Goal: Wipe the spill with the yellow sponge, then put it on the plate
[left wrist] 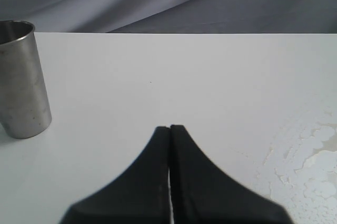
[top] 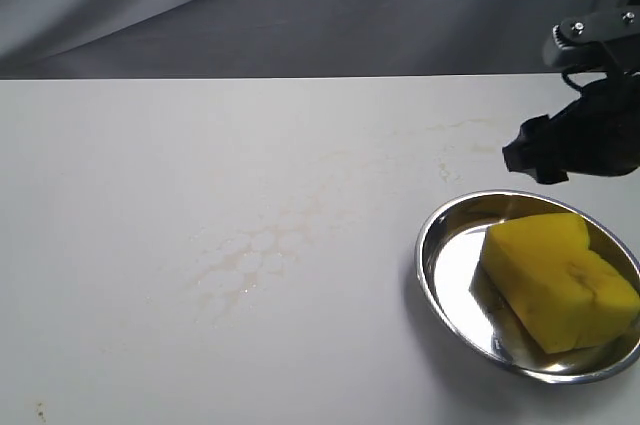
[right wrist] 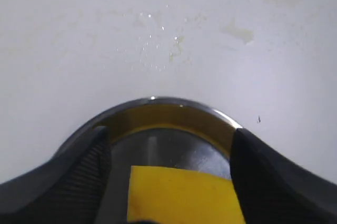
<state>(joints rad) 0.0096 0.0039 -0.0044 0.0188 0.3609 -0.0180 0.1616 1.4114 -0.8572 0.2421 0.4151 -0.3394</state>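
The yellow sponge [top: 560,278] lies inside the steel plate [top: 447,227] at the table's front right, and nothing is touching it. My right gripper [top: 548,153] hangs well above the plate's far rim. In its wrist view this gripper [right wrist: 169,132] is open, its fingers well apart on either side of the sponge [right wrist: 179,195] and the plate [right wrist: 158,101]. No amber puddle shows anywhere. A pale wet film of beaded droplets [top: 258,253] marks the middle of the table. My left gripper [left wrist: 170,127] is shut on nothing, well above bare table, and is out of the exterior view.
A steel cup [left wrist: 21,79] stands upright on the table in the left wrist view. Faint brownish stain streaks [top: 465,127] run near the table's far edge behind the plate. Grey cloth hangs behind the table.
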